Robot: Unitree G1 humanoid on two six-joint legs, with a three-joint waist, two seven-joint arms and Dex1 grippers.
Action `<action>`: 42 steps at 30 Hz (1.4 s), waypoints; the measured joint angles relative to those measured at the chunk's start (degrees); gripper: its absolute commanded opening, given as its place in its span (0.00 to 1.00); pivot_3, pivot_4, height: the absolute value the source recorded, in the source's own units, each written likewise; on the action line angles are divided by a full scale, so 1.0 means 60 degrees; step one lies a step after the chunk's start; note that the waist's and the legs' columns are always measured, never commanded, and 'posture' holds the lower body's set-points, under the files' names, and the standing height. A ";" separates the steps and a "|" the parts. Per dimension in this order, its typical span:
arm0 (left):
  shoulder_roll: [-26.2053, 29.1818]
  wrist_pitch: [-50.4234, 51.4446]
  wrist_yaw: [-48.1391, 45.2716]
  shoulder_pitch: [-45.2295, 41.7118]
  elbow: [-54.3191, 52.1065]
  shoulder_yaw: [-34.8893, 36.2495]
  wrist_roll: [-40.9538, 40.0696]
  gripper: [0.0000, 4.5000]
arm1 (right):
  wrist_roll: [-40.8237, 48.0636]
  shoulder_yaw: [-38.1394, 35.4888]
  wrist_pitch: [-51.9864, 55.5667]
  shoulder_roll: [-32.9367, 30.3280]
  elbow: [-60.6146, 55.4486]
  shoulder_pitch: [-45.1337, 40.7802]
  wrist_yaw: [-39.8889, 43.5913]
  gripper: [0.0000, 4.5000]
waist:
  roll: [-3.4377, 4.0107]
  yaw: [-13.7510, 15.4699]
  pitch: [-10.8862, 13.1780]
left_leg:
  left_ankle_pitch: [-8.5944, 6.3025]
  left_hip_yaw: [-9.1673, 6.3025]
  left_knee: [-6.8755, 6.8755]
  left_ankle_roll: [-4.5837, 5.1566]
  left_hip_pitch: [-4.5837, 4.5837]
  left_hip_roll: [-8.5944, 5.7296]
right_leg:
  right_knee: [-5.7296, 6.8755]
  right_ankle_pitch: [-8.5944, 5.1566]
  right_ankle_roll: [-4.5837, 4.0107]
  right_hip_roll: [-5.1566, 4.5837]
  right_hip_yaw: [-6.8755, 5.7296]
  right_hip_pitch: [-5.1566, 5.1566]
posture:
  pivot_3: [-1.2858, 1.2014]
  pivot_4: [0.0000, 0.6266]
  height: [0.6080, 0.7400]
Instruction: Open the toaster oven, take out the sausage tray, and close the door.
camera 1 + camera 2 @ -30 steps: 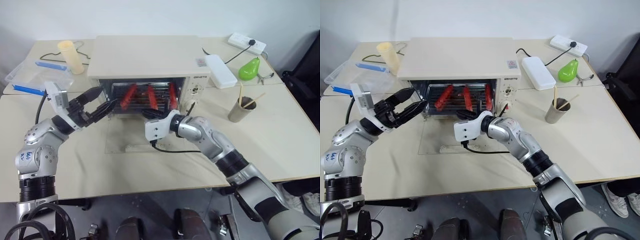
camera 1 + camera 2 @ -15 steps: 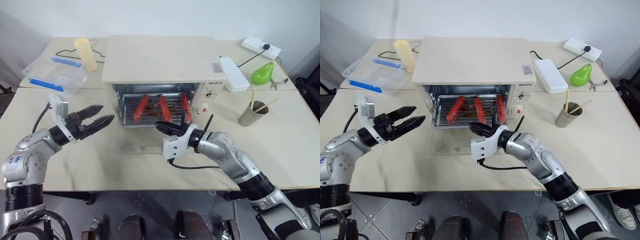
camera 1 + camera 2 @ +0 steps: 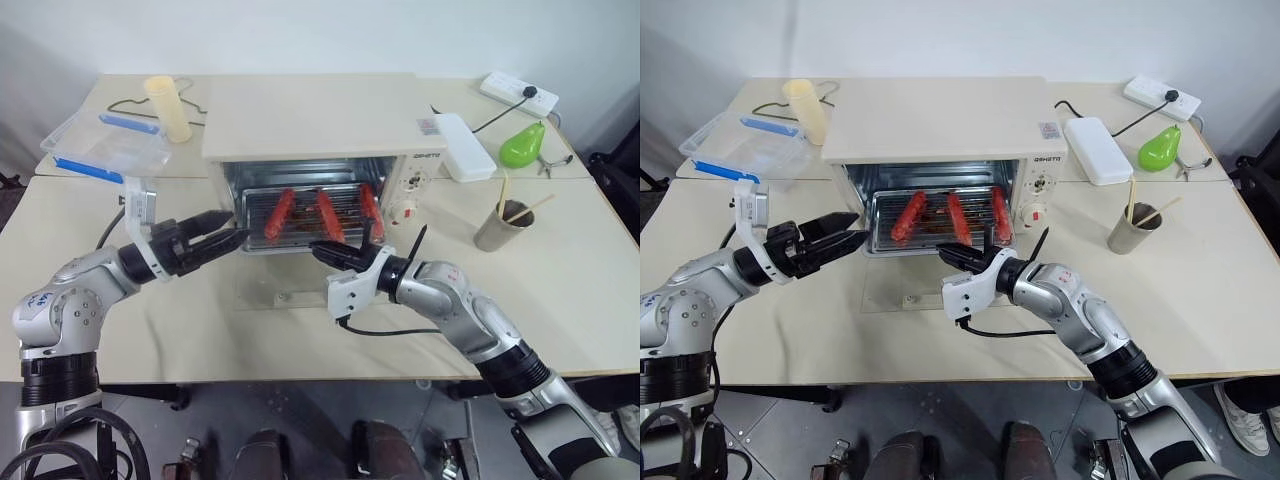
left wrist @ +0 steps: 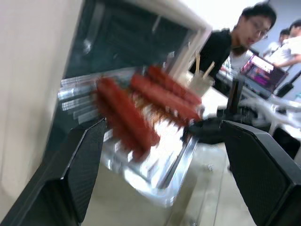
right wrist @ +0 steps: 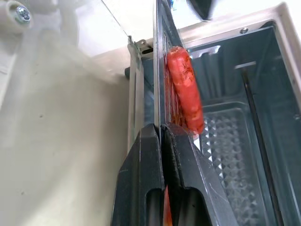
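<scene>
Sausage tray (image 3: 940, 218) is pinched at its near rim by the right gripper (image 3: 952, 258), still mostly inside the toaster oven (image 3: 940, 140); left gripper (image 3: 840, 243) is spread wide beside its left edge, apparently to support it.

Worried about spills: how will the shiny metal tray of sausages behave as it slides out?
The shallow shiny metal sausage tray probably stays stiff, being thin ridged metal. Pinched at its front rim by the right tool, it may tip. The three loose red sausages could roll if it tilts.
</scene>
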 measured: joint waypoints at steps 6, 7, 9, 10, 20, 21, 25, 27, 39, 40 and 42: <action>-0.0178 -0.0307 0.0127 -0.0582 0.0783 0.0060 0.0082 0.92 | 0.0061 -0.0011 -0.0263 -0.0225 -0.0035 0.0066 0.0003 0.01 | -0.0001 0.0005 0.0000 | 0.0000 0.0001 0.0001 0.0000 -0.0001 -0.0001 | 0.0002 0.0000 0.0000 -0.0002 0.0000 0.0000 | 0.52 0.24 1.00; -0.0178 -0.0333 0.0128 -0.0629 0.0871 0.0060 0.0112 0.92 | 0.0122 -0.0013 -0.0352 -0.0306 -0.0078 0.0150 0.0003 0.01 | -0.0001 0.0002 0.0001 | 0.0000 0.0002 0.0002 0.0000 -0.0001 -0.0002 | 0.0002 0.0000 0.0000 -0.0002 0.0001 0.0000 | 0.52 0.24 1.00; -0.0179 -0.0387 0.0130 -0.0654 0.0965 0.0059 0.0137 0.92 | 0.0208 -0.0030 -0.0459 -0.0411 -0.0157 0.0219 0.0004 0.01 | -0.0001 -0.0011 0.0000 | 0.0000 0.0003 0.0003 0.0000 0.0000 0.0000 | 0.0004 0.0000 0.0000 -0.0001 0.0001 0.0000 | 0.52 0.24 1.00; -0.0188 -0.0386 0.0154 -0.0657 0.0986 0.0054 0.0138 0.92 | 0.0258 -0.0067 -0.0483 -0.0474 -0.0225 0.0257 0.0011 0.01 | -0.0001 -0.0010 0.0000 | 0.0002 0.0003 0.0004 0.0001 0.0000 0.0001 | 0.0004 0.0000 0.0000 0.0000 0.0001 0.0000 | 0.52 0.24 1.00; 0.0352 0.0979 0.0348 -0.0400 0.1102 0.0152 -0.0171 0.92 | 0.0411 -0.0460 -0.0780 -0.0876 -0.0969 0.0758 0.0096 0.01 | -0.0001 -0.0013 0.0001 | 0.0004 0.0002 0.0010 0.0000 0.0000 0.0004 | 0.0010 0.0000 0.0000 0.0001 0.0006 -0.0002 | 0.52 0.24 1.00; 0.0643 0.1586 0.0438 -0.0387 0.1223 0.0311 -0.0369 0.92 | 0.0490 -0.0497 -0.0851 -0.0916 -0.1041 0.0838 0.0120 0.01 | -0.0001 -0.0017 0.0001 | 0.0004 0.0002 0.0007 0.0000 0.0000 0.0004 | 0.0010 0.0000 0.0000 0.0001 0.0007 -0.0005 | 0.52 0.24 1.00; 0.1197 0.3605 0.0743 -0.0396 0.1428 0.0850 -0.1184 0.92 | 0.0663 -0.0607 -0.0904 -0.0996 -0.1103 0.0945 0.0262 0.01 | -0.0001 -0.0003 0.0000 | 0.0004 0.0002 0.0006 0.0000 0.0001 0.0002 | 0.0012 0.0000 0.0000 -0.0004 0.0012 -0.0003 | 0.52 0.24 1.00; 0.1151 0.4631 0.0841 -0.0352 0.1382 0.0798 -0.1580 0.92 | 0.0676 -0.0615 -0.0923 -0.0993 -0.1105 0.0929 0.0295 0.01 | -0.0002 0.0034 0.0001 | 0.0004 -0.0016 0.0022 0.0000 0.0000 -0.0002 | 0.0020 0.0000 0.0000 -0.0007 0.0012 0.0008 | 0.52 0.24 1.00; -0.1420 0.7363 0.3751 -0.0933 0.1414 0.2202 -0.3175 0.82 | 0.1205 -0.0609 -0.1636 -0.1410 -0.1097 0.0748 0.1158 0.00 | -0.0004 -0.0012 0.0000 | 0.0004 -0.0015 0.0035 0.0000 0.0001 0.0001 | 0.0035 0.0000 0.0000 -0.0005 0.0019 0.0006 | 0.52 0.24 1.00; -0.1540 0.7527 0.3951 -0.0947 0.1412 0.2328 -0.3289 0.78 | 0.1261 -0.0609 -0.1679 -0.1411 -0.1097 0.0734 0.1209 0.00 | -0.0004 -0.0012 -0.0001 | 0.0004 -0.0018 0.0036 0.0000 0.0002 0.0001 | 0.0041 0.0000 0.0000 -0.0005 0.0019 0.0006 | 0.52 0.24 1.00; -0.1804 0.7807 0.4374 -0.0982 0.1389 0.2626 -0.3554 0.67 | 0.1316 -0.0609 -0.1705 -0.1411 -0.1094 0.0733 0.1286 0.00 | -0.0004 -0.0012 0.0000 | 0.0004 -0.0019 0.0037 0.0000 0.0003 0.0001 | 0.0050 0.0000 0.0000 -0.0006 0.0020 0.0005 | 0.52 0.24 1.00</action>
